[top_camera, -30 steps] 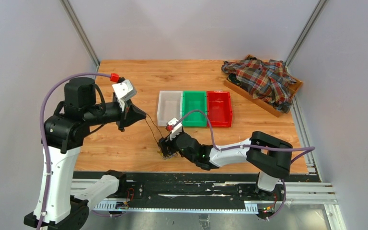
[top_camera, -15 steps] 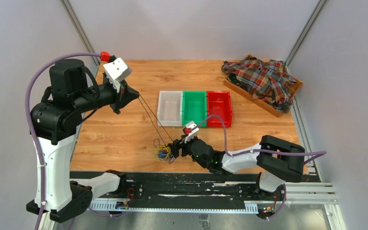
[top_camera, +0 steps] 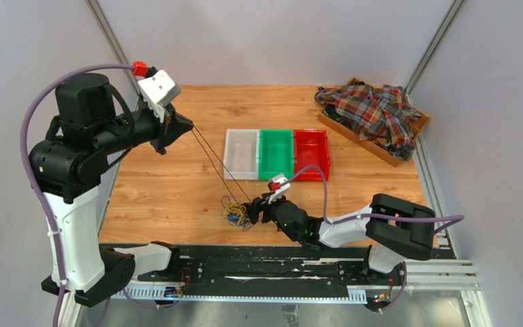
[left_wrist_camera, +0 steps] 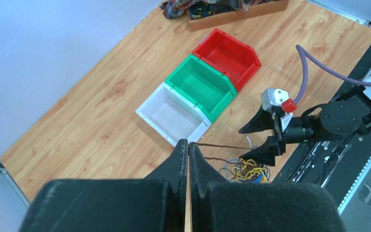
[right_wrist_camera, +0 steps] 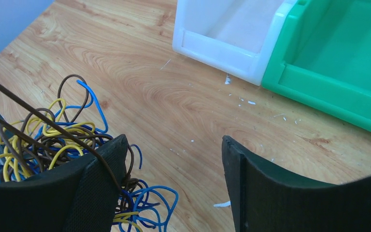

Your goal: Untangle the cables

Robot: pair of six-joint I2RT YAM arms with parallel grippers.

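Untangling looks barely begun: the raised left gripper (top_camera: 189, 127) is pinched shut on one dark brown wire (top_camera: 218, 167) stretched taut from the knotted clump of blue, yellow and brown cables (top_camera: 235, 212) on the wooden table (top_camera: 163, 191), with the right gripper (right_wrist_camera: 174, 145) gaping wide beside the clump.

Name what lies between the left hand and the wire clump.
Top view: taut dark brown wire strands stretch from the left hand to the blue, yellow and brown wire clump.

The two robot arms (top_camera: 75, 160) are black and white with fat round joints, a purple cable (top_camera: 102, 66), a little white camera box (top_camera: 158, 87), a red plug (top_camera: 139, 69) and black pointed fingers (left_wrist_camera: 174, 166).
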